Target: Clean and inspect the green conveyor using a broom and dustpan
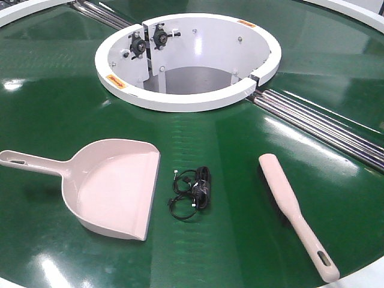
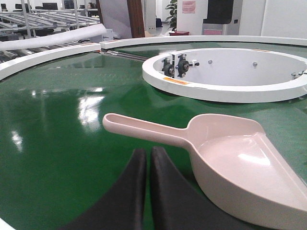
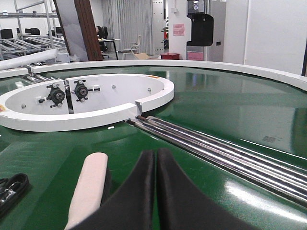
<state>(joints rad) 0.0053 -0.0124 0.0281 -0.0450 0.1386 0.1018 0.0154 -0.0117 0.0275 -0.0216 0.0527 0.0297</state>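
The green conveyor [image 1: 240,150] fills the front view, with its white-rimmed round opening [image 1: 186,99] at the top centre and silver roller bars [image 1: 324,126] to the right. The pale pink dustpan [image 1: 117,186] lies at the left, handle pointing left. The pale pink broom [image 1: 294,210] lies at the right, handle toward the near edge. Neither gripper shows in the front view. In the left wrist view my left gripper [image 2: 148,155] is shut and empty, just short of the dustpan's [image 2: 240,167] handle. In the right wrist view my right gripper [image 3: 156,158] is shut and empty, just right of the broom [image 3: 91,187].
A tangled black cable [image 1: 192,192] lies on the belt between dustpan and broom, also seen as a black cable [image 3: 10,188] at the left edge of the right wrist view. More roller bars [image 1: 102,15] run at the upper left.
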